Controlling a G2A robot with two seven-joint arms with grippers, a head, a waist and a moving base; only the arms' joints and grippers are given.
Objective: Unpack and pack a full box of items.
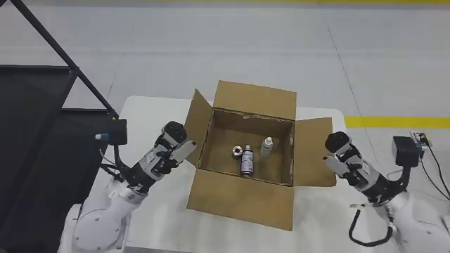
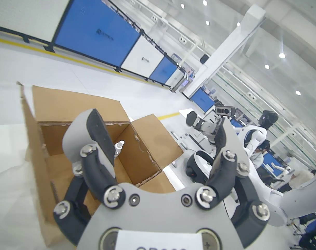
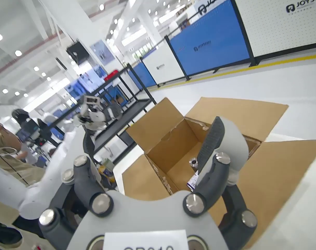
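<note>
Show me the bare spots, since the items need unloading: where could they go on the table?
White table is bare at the far-left corner beyond the left tool, and at the near-right beside the brown cardboard box. Crowded: the box floor's middle, with a silver ring, dark can and clear bottle.

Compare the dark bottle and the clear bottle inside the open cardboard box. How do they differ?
The dark bottle has a dark body, while the clear bottle is pale and see-through. The dark bottle looks longer than the clear bottle. The dark bottle sits near the middle of the box floor, and the clear bottle is beside it, closer to a side wall. Both have white caps and rest on the box floor.
</note>
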